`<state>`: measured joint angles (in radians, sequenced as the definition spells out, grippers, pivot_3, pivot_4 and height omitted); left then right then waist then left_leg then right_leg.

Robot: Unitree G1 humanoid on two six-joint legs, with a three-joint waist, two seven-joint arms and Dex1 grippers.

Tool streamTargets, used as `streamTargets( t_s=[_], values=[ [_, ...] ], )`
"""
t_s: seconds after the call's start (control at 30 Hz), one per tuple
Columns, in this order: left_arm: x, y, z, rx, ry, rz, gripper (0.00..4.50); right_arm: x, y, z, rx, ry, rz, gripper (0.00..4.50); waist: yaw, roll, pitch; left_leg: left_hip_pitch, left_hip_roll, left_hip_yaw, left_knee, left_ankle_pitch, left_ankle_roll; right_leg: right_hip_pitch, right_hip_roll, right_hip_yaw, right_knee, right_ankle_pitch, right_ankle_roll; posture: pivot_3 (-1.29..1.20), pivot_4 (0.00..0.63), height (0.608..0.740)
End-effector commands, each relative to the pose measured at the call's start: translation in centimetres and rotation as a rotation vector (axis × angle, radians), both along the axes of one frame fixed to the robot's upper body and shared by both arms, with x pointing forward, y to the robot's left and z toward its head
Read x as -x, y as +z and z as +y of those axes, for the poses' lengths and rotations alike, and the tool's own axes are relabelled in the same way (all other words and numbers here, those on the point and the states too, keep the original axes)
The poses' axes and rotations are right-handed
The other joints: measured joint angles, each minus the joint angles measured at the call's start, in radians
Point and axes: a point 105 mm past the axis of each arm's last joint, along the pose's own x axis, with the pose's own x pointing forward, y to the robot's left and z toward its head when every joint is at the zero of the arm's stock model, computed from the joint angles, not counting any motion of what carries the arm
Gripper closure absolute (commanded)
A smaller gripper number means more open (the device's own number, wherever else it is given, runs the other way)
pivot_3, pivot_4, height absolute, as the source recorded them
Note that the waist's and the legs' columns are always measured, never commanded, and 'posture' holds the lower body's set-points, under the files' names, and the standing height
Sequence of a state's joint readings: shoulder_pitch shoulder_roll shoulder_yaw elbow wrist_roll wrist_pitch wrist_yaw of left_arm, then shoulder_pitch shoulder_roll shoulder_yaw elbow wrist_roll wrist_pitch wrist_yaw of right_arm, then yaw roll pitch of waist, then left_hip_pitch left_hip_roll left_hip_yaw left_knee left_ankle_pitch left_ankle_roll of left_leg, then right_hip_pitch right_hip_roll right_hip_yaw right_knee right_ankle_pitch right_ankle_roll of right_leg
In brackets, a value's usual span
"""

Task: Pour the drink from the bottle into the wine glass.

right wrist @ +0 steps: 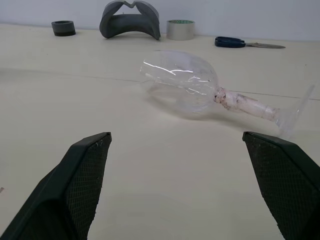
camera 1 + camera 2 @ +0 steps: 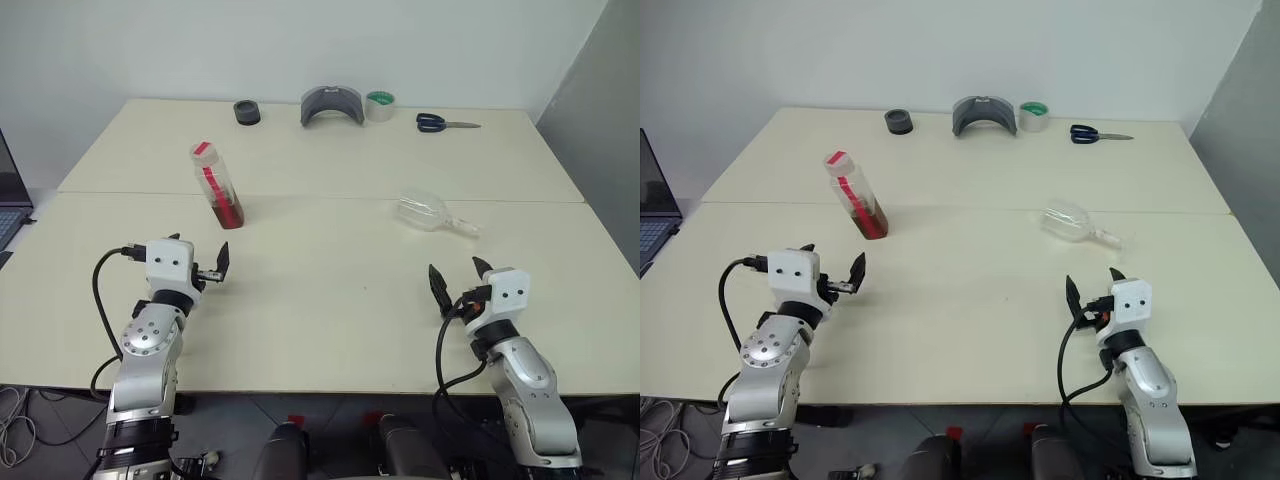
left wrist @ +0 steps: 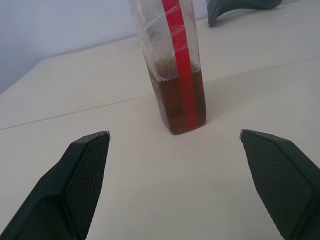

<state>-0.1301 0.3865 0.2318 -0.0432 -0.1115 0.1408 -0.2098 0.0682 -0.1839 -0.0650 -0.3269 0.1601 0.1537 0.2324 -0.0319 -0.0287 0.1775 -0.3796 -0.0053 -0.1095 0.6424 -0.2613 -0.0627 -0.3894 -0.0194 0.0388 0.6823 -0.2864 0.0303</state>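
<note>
Cream-coloured table top (image 2: pixel 330 300), two slabs joined along a seam running left to right. Small clear plastic bottle (image 2: pixel 217 186) with red-and-white label strip and pinkish-red cap, upright on the left half, right at the seam, well ahead of the left gripper (image 2: pixel 213 271). Translucent reddish-brown drink (image 3: pixel 180 102) filling only the lower part of the bottle. Left gripper low over the near left of the table, two black fingers (image 3: pixel 82 175) spread wide, holding nothing, bottle centred beyond the gap in the left wrist view. Clear colourless stemmed wine glass (image 2: pixel 430 213) lying on its side on the right half, just on the near side of the seam, rounded bowl toward the left, round foot (image 1: pixel 297 112) toward the right, stem wrapped in whitish tape (image 1: pixel 245 105). Right gripper (image 2: pixel 458 280) over the near right of the table, fingers likewise parted wide and empty, well short of the glass. Along the far edge, from left to right: small dark grey ring (image 2: pixel 247 112), curved grey plastic piece (image 2: pixel 331 105), roll of tape with green core (image 2: pixel 379 105), blue-handled scissors (image 2: pixel 445 123). Edge of a laptop (image 2: pixel 655 215) at far left.
</note>
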Motion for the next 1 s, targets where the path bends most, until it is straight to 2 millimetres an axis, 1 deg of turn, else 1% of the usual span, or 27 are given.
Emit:
streamTargets(
  t_s=[0.03,0.43,0.8,1.0],
  values=[
    [0.2,1.2,-0.3,-0.009,-0.025,-0.05,0.01,0.0,1.2,-0.6,-0.002,-0.01,-0.049,0.0,0.0,0.0,0.0,0.0,0.0,0.0,0.0,0.0,0.0,0.0,0.0,0.0,0.0,0.0,0.0,0.0,0.15,0.74],
    [0.2,1.1,-0.3,-0.02,-0.022,-0.048,0.01,-0.1,1.2,-0.6,0.002,-0.006,-0.051,0.0,0.0,0.0,0.0,0.0,0.0,0.0,0.0,0.0,0.0,0.0,0.0,0.0,0.0,0.0,0.0,0.0,0.15,0.74],
    [-0.1,2.1,-0.9,-0.008,-0.043,-0.092,0.01,-0.2,1.6,-0.6,0.015,0.006,-0.065,0.0,0.0,0.0,0.0,0.0,0.0,0.0,0.0,0.0,0.0,0.0,0.0,0.0,0.0,0.0,0.0,0.0,0.15,0.74],
    [-0.5,2.1,-0.5,-0.005,-0.027,-0.096,0.01,-0.2,2.0,-0.6,0.035,0.024,-0.085,0.0,0.0,0.0,0.0,0.0,0.0,0.0,0.0,0.0,0.0,0.0,0.0,0.0,0.0,0.0,0.0,0.0,0.15,0.74]
  ],
)
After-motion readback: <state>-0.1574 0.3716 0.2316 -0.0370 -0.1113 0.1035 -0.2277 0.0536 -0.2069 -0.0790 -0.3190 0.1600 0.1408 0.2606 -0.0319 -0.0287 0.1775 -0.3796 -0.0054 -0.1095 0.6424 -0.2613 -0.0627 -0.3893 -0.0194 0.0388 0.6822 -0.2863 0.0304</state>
